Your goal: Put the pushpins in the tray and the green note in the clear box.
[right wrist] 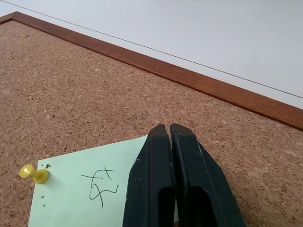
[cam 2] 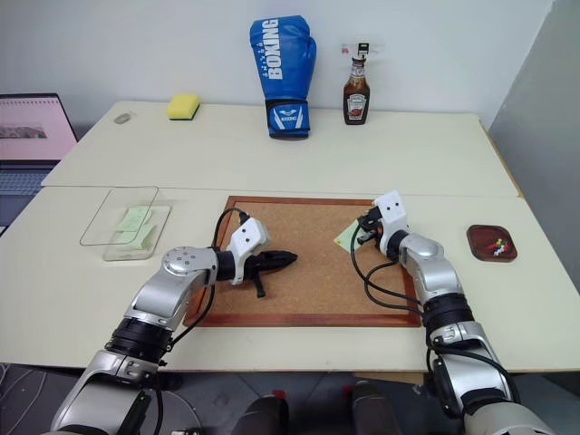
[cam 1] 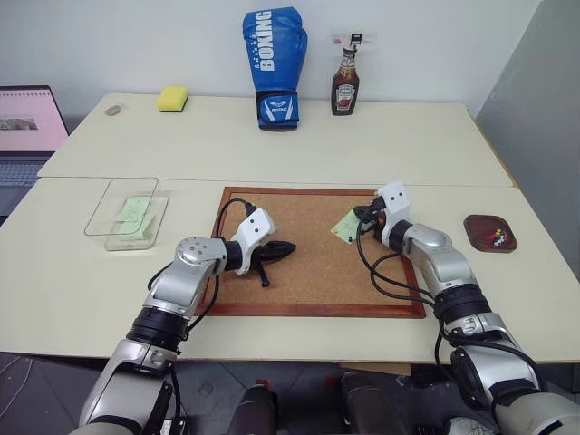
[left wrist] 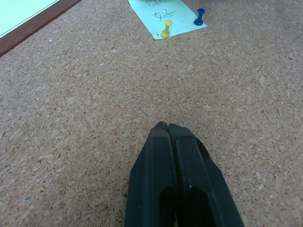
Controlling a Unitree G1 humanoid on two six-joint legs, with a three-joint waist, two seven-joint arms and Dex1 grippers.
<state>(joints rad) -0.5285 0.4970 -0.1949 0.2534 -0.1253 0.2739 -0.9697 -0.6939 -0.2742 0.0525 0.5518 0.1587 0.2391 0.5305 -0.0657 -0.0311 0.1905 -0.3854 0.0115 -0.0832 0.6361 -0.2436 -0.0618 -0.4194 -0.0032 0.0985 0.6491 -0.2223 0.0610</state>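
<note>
Head views: green note (cam 1: 344,227) lies flat on the corkboard (cam 1: 308,281), near its far right corner; right end effector (cam 1: 362,217) at the note's edge; tray (cam 1: 490,232), dark reddish, shallow, sits on the tabletop (cam 1: 272,136) to the right w/ pins inside; clear box (cam 1: 127,214), thin rigid plastic, to the left.

Left wrist: left end effector (left wrist: 163,126) closed, empty, over grainy cork; yellow pushpin (left wrist: 166,29) & blue pushpin (left wrist: 200,17) pierce the note.

Right wrist: fingers pressed together over the note; whether they pinch the blue pin can't be told; note is thin, limp, tears easily, so pull pins by their heads first.
</note>
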